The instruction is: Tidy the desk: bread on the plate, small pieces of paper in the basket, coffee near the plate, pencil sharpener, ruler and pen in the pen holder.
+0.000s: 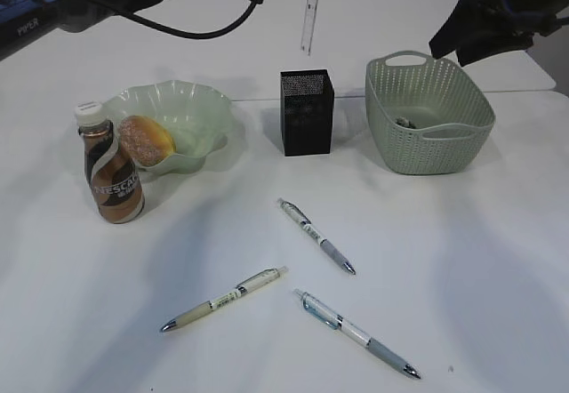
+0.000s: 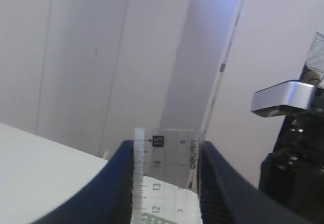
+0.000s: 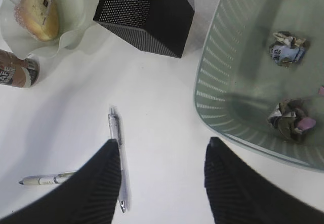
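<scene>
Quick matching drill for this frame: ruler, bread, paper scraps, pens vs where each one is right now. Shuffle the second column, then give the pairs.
Things:
1. ruler
2. bread
3. paper scraps
4. pens

Places:
A. loose on the table
B. in the basket
C. on the plate
D. held upright in the left end effector, above the pen holder

Pairs: 1-D, 2-C, 3-B, 4-A
</scene>
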You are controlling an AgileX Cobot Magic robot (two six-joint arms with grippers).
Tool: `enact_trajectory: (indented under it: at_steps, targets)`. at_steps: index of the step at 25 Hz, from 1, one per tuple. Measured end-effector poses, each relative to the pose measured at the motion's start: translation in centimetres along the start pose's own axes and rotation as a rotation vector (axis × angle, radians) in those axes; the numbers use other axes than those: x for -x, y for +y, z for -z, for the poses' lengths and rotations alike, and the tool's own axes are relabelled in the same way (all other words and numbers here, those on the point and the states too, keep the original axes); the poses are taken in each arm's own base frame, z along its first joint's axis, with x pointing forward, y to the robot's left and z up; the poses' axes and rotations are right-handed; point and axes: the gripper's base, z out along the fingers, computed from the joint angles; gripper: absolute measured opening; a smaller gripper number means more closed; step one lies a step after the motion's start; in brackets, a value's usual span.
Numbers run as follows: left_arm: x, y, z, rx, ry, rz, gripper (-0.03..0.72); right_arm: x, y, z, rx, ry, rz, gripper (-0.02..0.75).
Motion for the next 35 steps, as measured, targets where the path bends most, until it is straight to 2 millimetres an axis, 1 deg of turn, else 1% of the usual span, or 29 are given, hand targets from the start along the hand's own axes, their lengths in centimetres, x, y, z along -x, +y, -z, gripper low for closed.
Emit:
enact_trajectory:
  at_steps: [13, 15, 19, 22, 26, 31, 35]
  targets:
    - [0.2, -1.3, 1.3, -0.235, 0.022, -0.01, 0.237, 0.0, 0.1, 0.0, 0.012, 0.001, 0.005, 0.425]
    - [0.8, -1.8, 1.5, -0.264, 0.022, -0.022, 0.237, 0.0, 0.2, 0.0, 0.021, -0.005, 0.01, 0.426]
    - [2.7, -2.9, 1.8, -0.297, 0.007, -0.057, 0.237, 0.2, 0.5, 0.0, 0.049, -0.021, 0.033, 0.426]
    - [3.9, -3.6, 2.0, -0.308, -0.006, -0.073, 0.237, 0.4, 0.7, 0.0, 0.078, -0.042, 0.082, 0.426]
    - [4.8, -4.2, 2.1, -0.314, -0.009, -0.055, 0.237, 0.7, 1.3, 0.1, 0.138, -0.087, 0.166, 0.426]
    - [5.5, -4.5, 2.1, -0.31, -0.012, -0.033, 0.237, 1.6, 2.6, 0.5, 0.257, -0.23, 0.345, 0.426]
    - [6.7, -4.6, 2.2, -0.254, -0.029, -0.008, 0.237, 2.3, 3.4, 1.0, 0.325, -0.349, 0.45, 0.426]
